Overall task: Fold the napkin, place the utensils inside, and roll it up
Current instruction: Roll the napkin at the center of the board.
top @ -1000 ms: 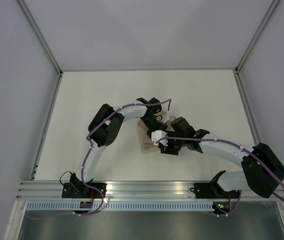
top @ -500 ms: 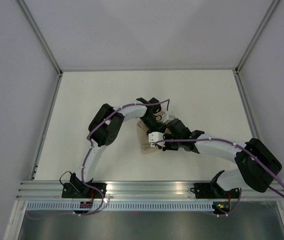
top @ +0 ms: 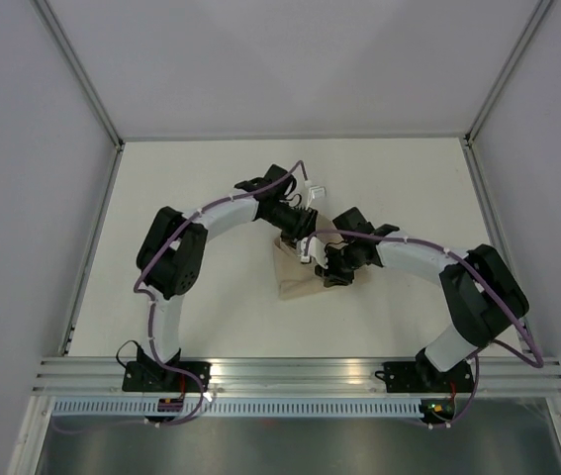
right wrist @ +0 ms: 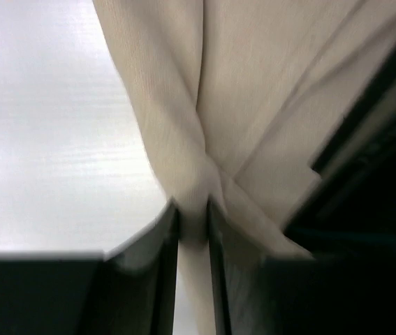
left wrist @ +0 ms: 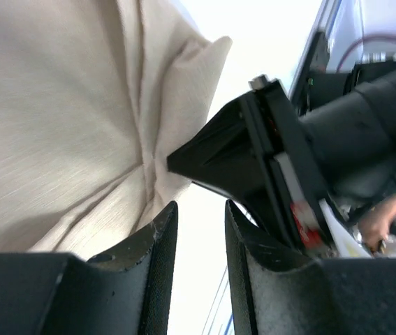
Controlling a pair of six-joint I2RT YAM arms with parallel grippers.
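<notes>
The tan napkin (top: 295,280) lies crumpled on the white table (top: 201,178), between the two arms. My right gripper (top: 323,261) is shut on a bunched fold of the napkin (right wrist: 253,91), and the cloth runs down between its fingers (right wrist: 166,279). My left gripper (top: 298,228) hovers just beyond, at the napkin's far edge. In the left wrist view its jaws (left wrist: 199,213) stand open with only bare table between them. There the napkin (left wrist: 58,125) fills the upper left, pinched by the black tip of the right gripper (left wrist: 184,162). The utensils are out of view.
Grey walls with slanted aluminium posts (top: 82,74) enclose the table on three sides. A metal rail (top: 290,371) runs along the near edge, with both arm bases bolted to it.
My right gripper has shut on the napkin and barely moved. My left gripper has opened, let go of the cloth and drawn back toward the far side.
</notes>
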